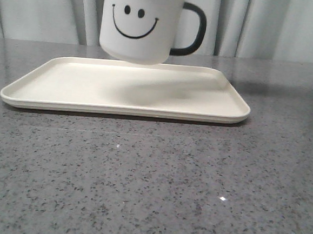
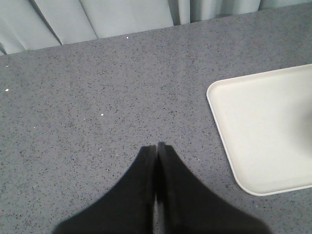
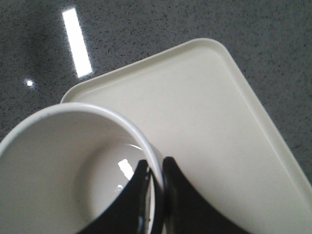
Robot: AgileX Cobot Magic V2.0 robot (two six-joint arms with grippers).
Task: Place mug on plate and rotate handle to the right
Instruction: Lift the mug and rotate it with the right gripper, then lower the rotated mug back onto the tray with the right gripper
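Hanging tilted above the plate (image 1: 67, 83), clear of it, the mug (image 1: 139, 23) had its handle (image 1: 191, 30) pointing right. The right gripper (image 3: 155, 168) pinched its rim. The left gripper (image 2: 156, 148) was closed and empty over the table (image 2: 97, 97).

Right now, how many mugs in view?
1. The white cylindrical mug with a black smiley face hangs tilted in the air above the cream rectangular plate, its rim pinched between the right gripper fingers. Nothing in view could hide another.
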